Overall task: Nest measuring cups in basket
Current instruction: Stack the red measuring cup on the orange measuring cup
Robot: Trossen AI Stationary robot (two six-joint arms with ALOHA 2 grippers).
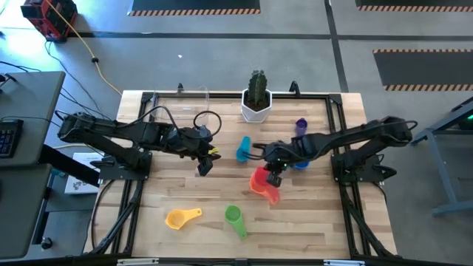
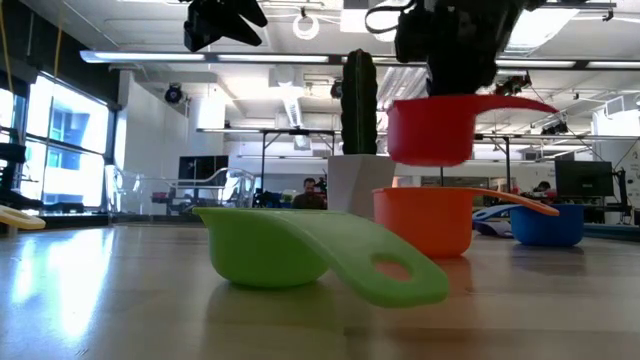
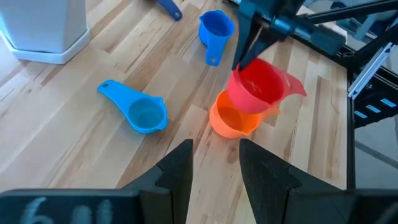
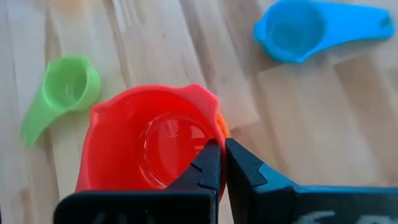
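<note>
My right gripper is shut on the red measuring cup, which hangs just above the orange cup standing on the table near its middle. My left gripper hovers open over the table left of centre, with nothing between its fingers. The green cup and the yellow cup lie near the front edge. The light blue cup, the dark blue cup and the purple cup lie farther back. The clear basket stands faintly at the far edge, left of the cactus. My right gripper pinches the red cup's bowl wall at the rim, away from the handle, one finger inside the bowl and one outside. The fingers slant down from the table's right. The cup hangs about level, mouth up, clear of the orange cup below.
A white pot with a cactus stands at the middle of the far edge. Bare wood lies between the green cup and the orange cup, and along the front right of the table.
</note>
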